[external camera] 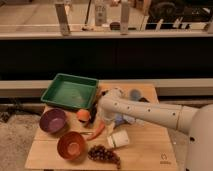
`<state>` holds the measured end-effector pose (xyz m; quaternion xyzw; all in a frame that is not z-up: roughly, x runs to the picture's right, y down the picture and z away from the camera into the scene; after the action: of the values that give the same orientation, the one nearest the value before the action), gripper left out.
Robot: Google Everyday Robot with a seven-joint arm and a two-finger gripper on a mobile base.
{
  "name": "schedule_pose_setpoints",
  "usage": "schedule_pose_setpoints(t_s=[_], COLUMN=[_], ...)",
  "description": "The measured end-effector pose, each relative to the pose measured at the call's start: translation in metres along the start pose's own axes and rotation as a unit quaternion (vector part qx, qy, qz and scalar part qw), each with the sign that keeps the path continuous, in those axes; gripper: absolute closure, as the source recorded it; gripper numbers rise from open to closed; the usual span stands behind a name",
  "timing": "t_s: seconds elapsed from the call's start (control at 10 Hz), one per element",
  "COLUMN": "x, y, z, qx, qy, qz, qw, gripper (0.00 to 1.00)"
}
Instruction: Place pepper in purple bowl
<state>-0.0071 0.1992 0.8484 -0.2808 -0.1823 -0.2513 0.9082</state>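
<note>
**Operator:** Where is my hand?

**Spotter:** Your hand (96, 114) is low over the worktop (150, 152), at the tip of the arm reaching in from the right. You cannot tell whether it is wide, narrow or holding anything.

**Operator:** And the pepper?

**Spotter:** The pepper (98, 131) lies on the worktop just in front of your hand, toward the near edge. The round orange fruit (83, 115) sits just beside your hand. The purple bowl (52, 120) is beyond that fruit, near but apart.
</note>
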Motion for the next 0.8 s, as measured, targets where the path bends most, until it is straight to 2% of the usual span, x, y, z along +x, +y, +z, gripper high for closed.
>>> schedule_pose_setpoints(t_s=[0.2, 0.5, 0.8], x=[-0.003, -0.005, -0.003], y=[-0.002, -0.003, -0.001], z=[0.004, 0.013, 0.015], qx=[-0.007, -0.027, -0.038], qy=[-0.008, -0.017, -0.022], qz=[-0.005, -0.007, -0.003], qw=[0.9999, 0.9995, 0.9990], gripper=[0.43, 0.73, 0.97])
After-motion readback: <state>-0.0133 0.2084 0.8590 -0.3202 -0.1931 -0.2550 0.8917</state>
